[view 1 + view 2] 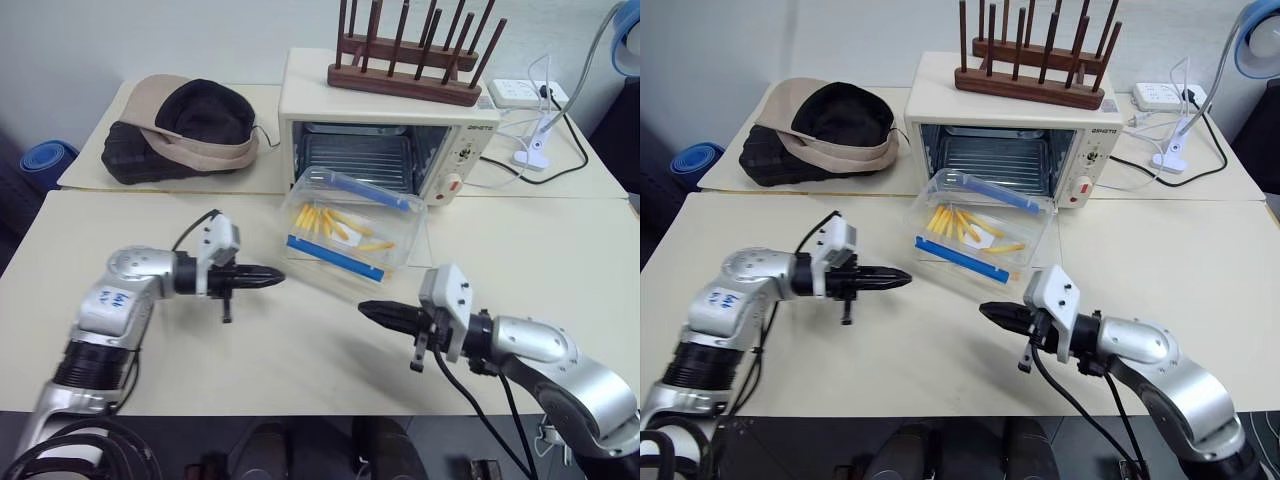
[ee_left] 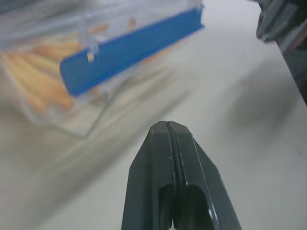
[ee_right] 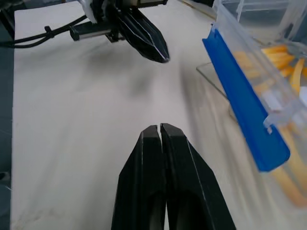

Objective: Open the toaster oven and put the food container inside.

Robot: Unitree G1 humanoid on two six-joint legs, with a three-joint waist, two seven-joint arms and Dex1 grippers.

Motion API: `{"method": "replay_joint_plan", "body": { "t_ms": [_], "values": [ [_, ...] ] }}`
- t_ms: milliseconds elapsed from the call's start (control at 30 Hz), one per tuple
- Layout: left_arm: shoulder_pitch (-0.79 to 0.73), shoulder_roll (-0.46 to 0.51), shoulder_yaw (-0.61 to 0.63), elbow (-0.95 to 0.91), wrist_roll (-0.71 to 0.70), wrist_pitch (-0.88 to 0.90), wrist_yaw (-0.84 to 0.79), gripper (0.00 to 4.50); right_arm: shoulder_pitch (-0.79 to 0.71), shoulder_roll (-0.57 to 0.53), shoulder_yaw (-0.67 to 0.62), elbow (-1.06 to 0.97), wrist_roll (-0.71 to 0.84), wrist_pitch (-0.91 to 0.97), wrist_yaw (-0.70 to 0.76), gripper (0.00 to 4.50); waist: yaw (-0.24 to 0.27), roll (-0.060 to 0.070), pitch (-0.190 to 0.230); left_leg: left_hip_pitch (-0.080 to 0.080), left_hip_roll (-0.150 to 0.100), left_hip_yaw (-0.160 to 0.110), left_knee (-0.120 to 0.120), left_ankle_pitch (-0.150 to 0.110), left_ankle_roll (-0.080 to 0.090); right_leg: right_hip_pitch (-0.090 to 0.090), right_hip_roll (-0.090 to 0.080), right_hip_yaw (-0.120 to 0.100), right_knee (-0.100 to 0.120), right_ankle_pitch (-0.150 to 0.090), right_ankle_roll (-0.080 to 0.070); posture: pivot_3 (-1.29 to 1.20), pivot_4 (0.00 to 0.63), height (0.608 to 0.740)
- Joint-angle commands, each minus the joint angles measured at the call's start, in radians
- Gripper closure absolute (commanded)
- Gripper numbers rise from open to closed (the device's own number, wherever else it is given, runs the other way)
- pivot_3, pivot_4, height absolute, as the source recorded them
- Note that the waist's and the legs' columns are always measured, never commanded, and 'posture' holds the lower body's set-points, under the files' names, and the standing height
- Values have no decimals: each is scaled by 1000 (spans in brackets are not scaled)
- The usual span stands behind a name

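Before the toaster oven, the tilted food container rests; both grippers' fingers closed, empty.

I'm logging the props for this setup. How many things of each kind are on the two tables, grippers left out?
toaster oven: 1
food container: 1
wooden peg rack: 1
cap: 1
black bag: 1
white power strip: 1
desk lamp: 1
Total: 7
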Motion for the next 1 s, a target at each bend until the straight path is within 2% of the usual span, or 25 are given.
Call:
{"method": "replay_joint_plan", "body": {
  "t_ms": [33,300,567,733,867,933,1000],
  "values": [
    [-29,-91,8,-9,-7,20,101,4500,-84,16,-4,96,-73,-16,-32,4458,-3,0,0,-2,0,0,3,-1,1,-1,0,0,0,1,1,0,150,740],
    [-96,-235,21,110,73,-26,293,4500,-289,44,36,499,-287,-232,26,4458,-7,0,0,-3,-1,1,5,-2,3,-1,0,0,-1,2,4,0,150,740],
    [-230,-380,87,340,102,-179,441,4500,-566,231,32,965,-422,-476,-39,4458,-25,0,0,-3,-1,2,5,-1,1,-1,0,-1,-1,3,3,0,150,740],
    [-341,-426,121,530,137,-289,526,4500,-684,294,-1,1184,-471,-597,-108,4458,-31,0,0,-4,-1,2,4,0,1,-1,-2,-3,-2,3,4,0,150,740],
    [-366,-417,144,580,130,-300,525,4500,-699,295,-13,1202,-463,-595,-72,4458,-34,0,0,-4,0,2,4,0,1,-1,-2,-7,-2,3,4,0,150,740],
    [-331,-387,157,508,82,-211,467,4106,-664,272,-28,1112,-424,-540,-20,4500,-35,0,0,-5,0,2,4,0,1,-2,-2,-7,-2,3,4,0,150,740],
    [-236,-293,143,352,41,-158,331,3619,-591,210,-66,954,-348,-455,68,4500,-41,0,0,-5,0,2,3,-1,1,-2,-2,-8,-2,3,4,0,150,740]
  ]
}}
